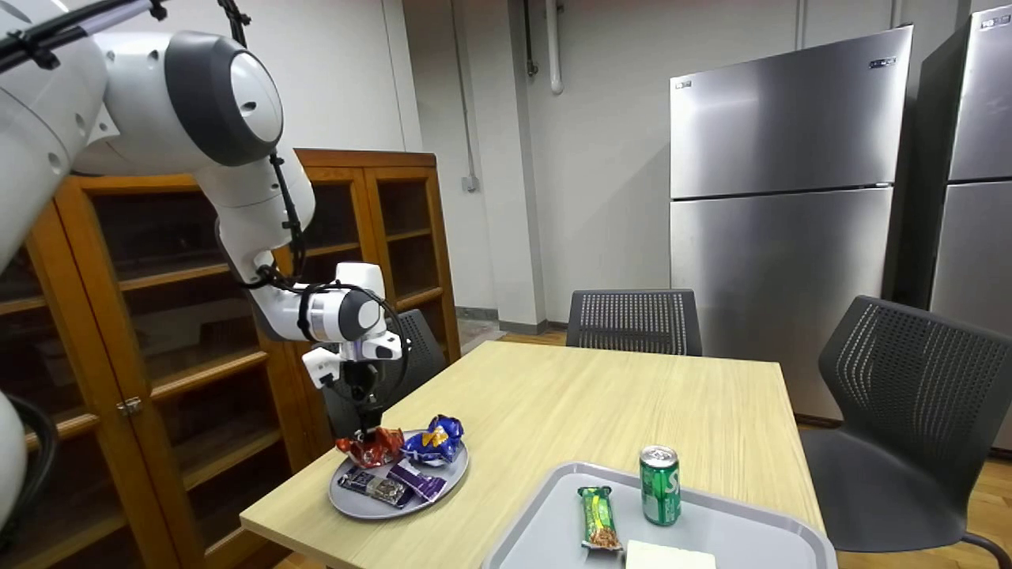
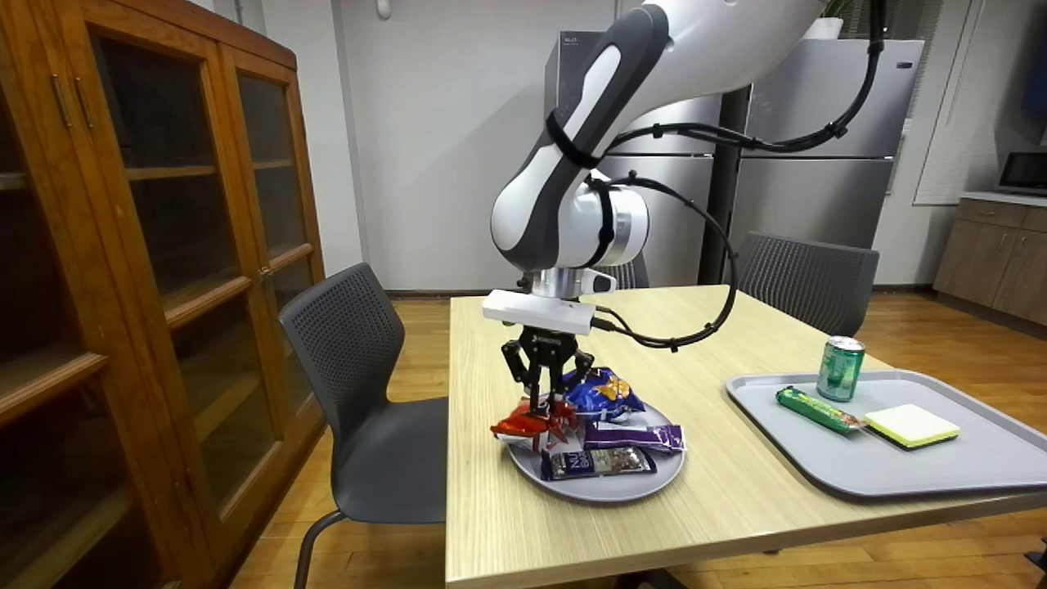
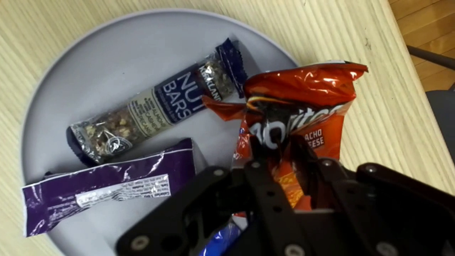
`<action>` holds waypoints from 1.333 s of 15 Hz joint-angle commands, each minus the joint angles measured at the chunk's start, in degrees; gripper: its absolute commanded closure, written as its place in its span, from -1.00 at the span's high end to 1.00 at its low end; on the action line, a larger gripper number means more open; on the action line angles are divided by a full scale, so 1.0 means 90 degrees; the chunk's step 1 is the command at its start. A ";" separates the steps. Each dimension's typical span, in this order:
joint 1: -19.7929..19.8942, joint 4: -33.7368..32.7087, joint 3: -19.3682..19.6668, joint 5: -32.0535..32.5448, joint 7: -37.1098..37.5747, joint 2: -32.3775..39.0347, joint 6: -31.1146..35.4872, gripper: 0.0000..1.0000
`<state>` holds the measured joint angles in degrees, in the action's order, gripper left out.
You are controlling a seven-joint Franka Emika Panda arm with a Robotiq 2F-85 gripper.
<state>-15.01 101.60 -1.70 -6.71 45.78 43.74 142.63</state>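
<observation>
A red Doritos bag (image 1: 383,450) lies at the edge of a grey plate (image 1: 371,510); it also shows in an exterior view (image 2: 519,425) and the wrist view (image 3: 302,85). My gripper (image 2: 542,411) points down and is shut on the bag's crumpled middle. In the wrist view, the fingertips (image 3: 280,147) pinch the wrapper between them. A blue snack bag (image 2: 607,395) lies beside it, mostly hidden behind the gripper in the wrist view (image 3: 221,239). A nut bar (image 3: 153,106) and a purple-wrapped bar (image 3: 117,177) lie on the plate to the side.
The plate stands near a corner of the wooden table (image 1: 632,395). A grey tray (image 2: 998,458) holds a green can (image 2: 840,368), a green-wrapped snack (image 2: 820,409) and a pale yellow square block (image 2: 912,424). Dark chairs (image 2: 360,352) stand around the table, with a wooden cabinet (image 1: 261,379) alongside.
</observation>
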 commanded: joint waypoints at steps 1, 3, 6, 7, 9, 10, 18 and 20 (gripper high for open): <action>-0.0044 0.0075 -0.0025 -0.0118 -0.0103 -0.0033 0.0226 -0.99; -0.0039 0.0111 -0.0041 -0.0128 -0.0133 -0.0078 0.0313 -1.00; 0.0039 0.0168 -0.0148 -0.0175 -0.0319 -0.0215 0.0367 -1.00; 0.0048 0.0175 -0.0168 -0.0163 -0.0406 -0.0257 0.0382 -1.00; 0.0040 0.0164 -0.0183 -0.0133 -0.0560 -0.0320 0.0425 -1.00; 0.0026 0.0130 -0.0173 -0.0110 -0.0621 -0.0333 0.0438 -1.00; 0.0053 -0.0334 -0.0185 -0.0100 -0.1457 -0.0184 0.0468 -1.00; 0.0060 -0.0501 -0.0186 -0.0122 -0.1617 -0.0103 0.0443 -1.00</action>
<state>-15.18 99.73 -2.61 -6.74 34.58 41.91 147.13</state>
